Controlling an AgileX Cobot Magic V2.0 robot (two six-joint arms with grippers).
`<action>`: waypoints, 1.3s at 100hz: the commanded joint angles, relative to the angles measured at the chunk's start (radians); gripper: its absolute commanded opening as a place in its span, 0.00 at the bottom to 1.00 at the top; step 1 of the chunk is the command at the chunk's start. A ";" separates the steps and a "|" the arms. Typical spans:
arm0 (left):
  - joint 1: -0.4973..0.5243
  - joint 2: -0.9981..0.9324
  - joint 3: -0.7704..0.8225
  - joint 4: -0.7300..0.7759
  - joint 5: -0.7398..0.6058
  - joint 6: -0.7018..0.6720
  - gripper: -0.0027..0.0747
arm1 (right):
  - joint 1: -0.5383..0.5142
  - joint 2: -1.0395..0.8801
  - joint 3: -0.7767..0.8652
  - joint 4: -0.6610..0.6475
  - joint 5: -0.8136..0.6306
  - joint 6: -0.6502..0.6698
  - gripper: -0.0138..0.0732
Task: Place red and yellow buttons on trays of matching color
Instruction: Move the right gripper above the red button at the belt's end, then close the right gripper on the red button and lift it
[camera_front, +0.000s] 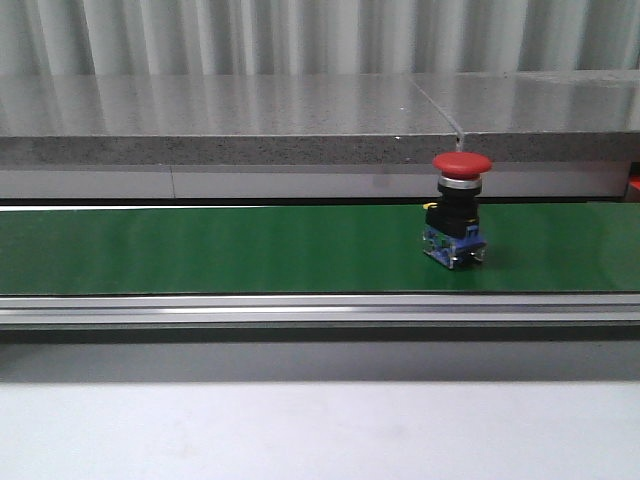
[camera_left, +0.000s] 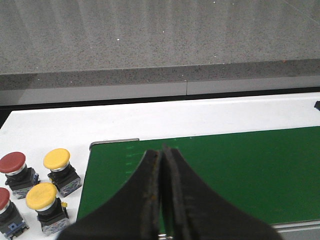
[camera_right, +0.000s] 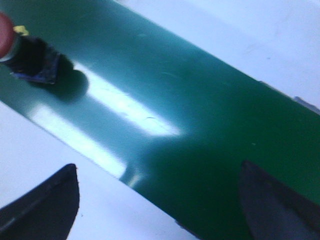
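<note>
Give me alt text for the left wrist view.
The left pincer, closed and empty, hangs over the near end of a green conveyor belt. Beside the belt on the white table stand two yellow buttons and two red buttons, one red cut off by the frame.

A green conveyor belt (camera_front: 220, 248) carries one upright red button (camera_front: 458, 208) near its right end.

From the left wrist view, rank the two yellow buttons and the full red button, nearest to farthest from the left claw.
1. Lower yellow button, beside the left claw, off the belt.
2. Upper yellow button, just behind it.
3. Red button, outermost.
</note>
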 joint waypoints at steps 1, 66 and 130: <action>-0.007 0.001 -0.027 -0.016 -0.072 0.003 0.01 | 0.031 -0.036 -0.030 0.024 0.013 -0.028 0.89; -0.007 0.001 -0.027 -0.016 -0.072 0.003 0.01 | 0.267 0.113 -0.030 0.044 -0.142 -0.029 0.89; -0.007 0.001 -0.027 -0.016 -0.072 0.003 0.01 | 0.297 0.183 -0.058 0.049 -0.161 -0.013 0.26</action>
